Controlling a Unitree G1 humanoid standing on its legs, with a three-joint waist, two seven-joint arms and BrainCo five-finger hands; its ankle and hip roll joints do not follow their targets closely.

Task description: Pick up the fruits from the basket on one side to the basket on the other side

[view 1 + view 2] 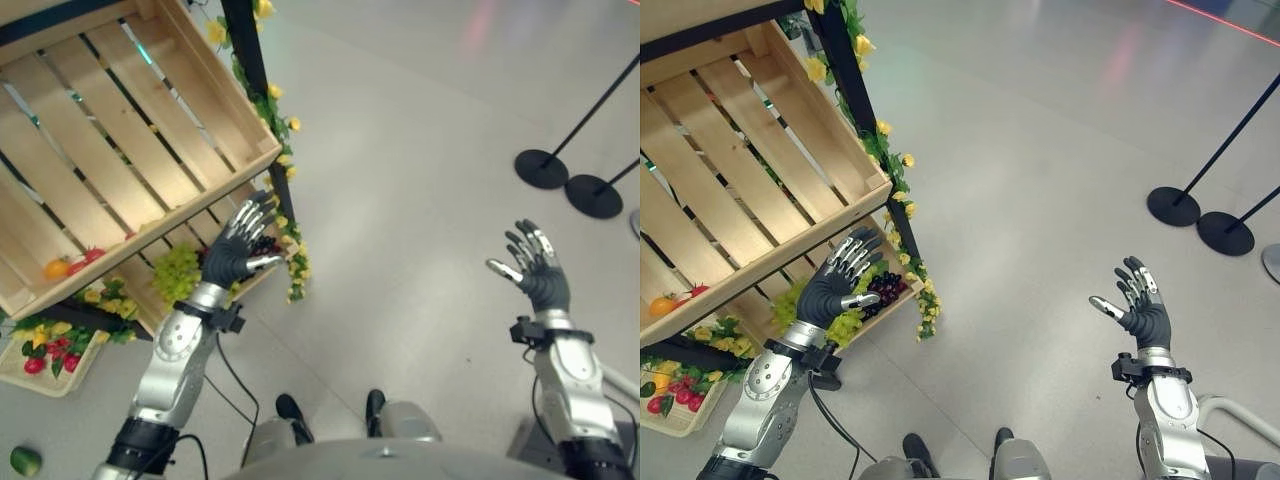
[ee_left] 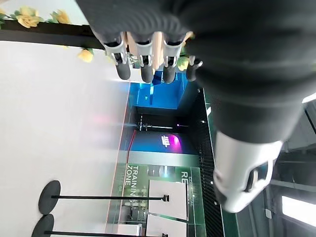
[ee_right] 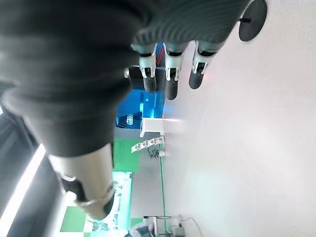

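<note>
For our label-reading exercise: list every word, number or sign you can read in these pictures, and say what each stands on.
Wooden crate and green grapes: no print.
Green wall panel: white lettering, sideways and partly cut off; not reliably readable.
Glowing sign: too blurred to read.

Both eye views look down from the head, sharing the wooden crate (image 1: 120,150) at left. Each wrist camera looks closely along its own fingers, out across the floor (image 2: 59,128).
</note>
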